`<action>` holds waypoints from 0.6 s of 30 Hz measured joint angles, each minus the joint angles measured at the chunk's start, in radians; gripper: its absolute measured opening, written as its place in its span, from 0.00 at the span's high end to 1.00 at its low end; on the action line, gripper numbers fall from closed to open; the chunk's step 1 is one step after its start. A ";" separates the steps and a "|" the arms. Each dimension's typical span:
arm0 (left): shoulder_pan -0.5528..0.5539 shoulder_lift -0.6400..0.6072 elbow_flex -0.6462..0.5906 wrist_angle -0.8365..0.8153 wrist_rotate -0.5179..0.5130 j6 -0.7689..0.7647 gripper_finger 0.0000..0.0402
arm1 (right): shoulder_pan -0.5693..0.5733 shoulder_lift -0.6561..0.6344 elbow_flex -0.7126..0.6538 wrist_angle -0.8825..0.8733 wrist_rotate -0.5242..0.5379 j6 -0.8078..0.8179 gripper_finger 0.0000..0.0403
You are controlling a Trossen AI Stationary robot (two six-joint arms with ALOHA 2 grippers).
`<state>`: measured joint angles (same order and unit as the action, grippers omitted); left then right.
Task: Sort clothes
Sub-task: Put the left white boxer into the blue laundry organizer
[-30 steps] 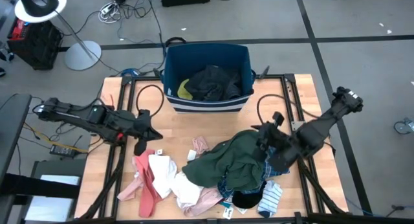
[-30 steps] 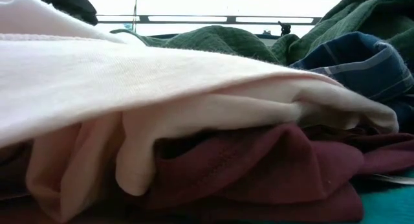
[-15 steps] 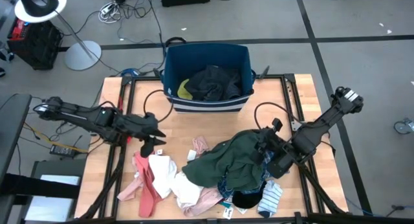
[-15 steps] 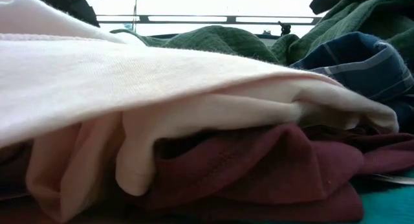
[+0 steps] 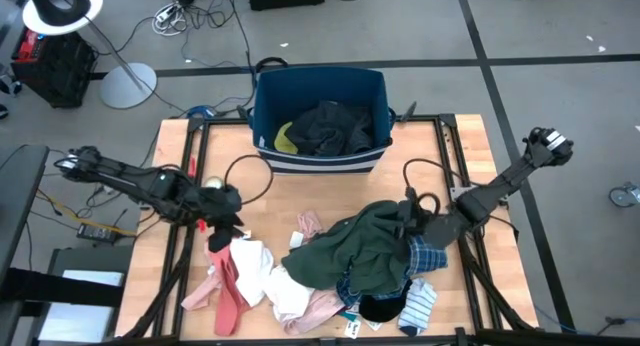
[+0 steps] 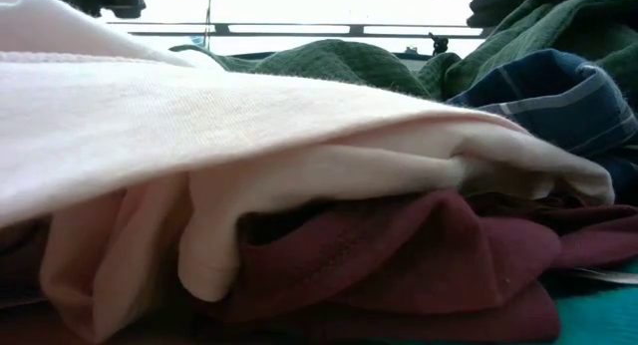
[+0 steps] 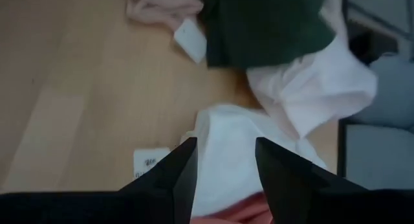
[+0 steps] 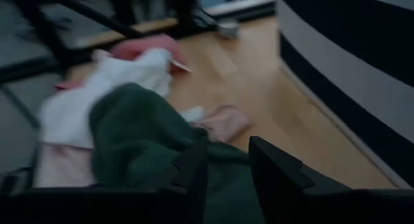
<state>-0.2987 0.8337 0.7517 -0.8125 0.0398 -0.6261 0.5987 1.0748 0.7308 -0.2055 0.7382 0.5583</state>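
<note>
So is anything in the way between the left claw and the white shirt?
Nothing visible. The left gripper hangs open right above the white garment, with other clothes and bare wooden table beside it.

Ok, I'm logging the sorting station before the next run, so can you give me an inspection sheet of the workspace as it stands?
Surface: wooden table, bare toward the bin, covered at the near side.
Job's things: heap of clothes on the table, with a dark green garment on top and pink and white pieces on its left; more dark clothes in the blue bin.
Clutter: small white tags on the wood.
Grippers: left gripper open, just above the white cloth; right gripper at the green garment, open a little.
Cables: black loops on the table by both arms; more on the floor.
Surroundings: grey floor, a ring lamp on a stand beyond the table.
</note>
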 joint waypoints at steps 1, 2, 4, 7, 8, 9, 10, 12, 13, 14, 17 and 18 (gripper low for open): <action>-0.006 0.012 0.000 0.000 -0.002 -0.006 0.60 | -0.021 -0.016 -0.019 0.043 -0.030 -0.033 0.72; -0.011 0.026 0.000 0.006 -0.002 -0.007 0.60 | -0.040 -0.028 -0.034 0.082 -0.057 -0.060 0.72; -0.023 0.063 0.000 0.009 -0.006 -0.007 0.60 | -0.077 -0.048 -0.060 0.146 -0.103 -0.105 0.72; -0.035 0.125 0.000 0.008 -0.006 -0.007 0.60 | -0.119 -0.061 -0.074 0.185 -0.156 -0.139 0.72; -0.040 0.145 0.000 0.007 -0.007 -0.007 0.60 | -0.129 -0.061 -0.075 0.185 -0.170 -0.142 0.72; -0.045 0.163 0.000 0.007 -0.008 -0.007 0.60 | -0.136 -0.061 -0.075 0.184 -0.186 -0.142 0.72; -0.049 0.179 0.000 0.008 -0.008 -0.007 0.60 | -0.141 -0.061 -0.075 0.184 -0.202 -0.142 0.72; -0.055 0.208 0.000 0.017 -0.008 -0.008 0.60 | -0.146 -0.057 -0.075 0.185 -0.231 -0.142 0.72; -0.058 0.221 0.000 0.024 -0.009 -0.010 0.60 | -0.146 -0.055 -0.075 0.184 -0.243 -0.143 0.72; -0.062 0.232 0.000 0.035 -0.009 -0.011 0.60 | -0.145 -0.053 -0.075 0.183 -0.249 -0.143 0.72; -0.070 0.269 0.000 0.058 -0.033 -0.011 0.60 | -0.145 -0.050 -0.075 0.182 -0.272 -0.144 0.72; -0.071 0.282 0.000 0.055 -0.048 -0.011 0.60 | -0.145 -0.050 -0.075 0.183 -0.275 -0.144 0.72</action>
<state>-0.3698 1.1162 0.7517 -0.7570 -0.0084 -0.6369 0.4534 1.0252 0.6559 -0.0221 0.4633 0.4138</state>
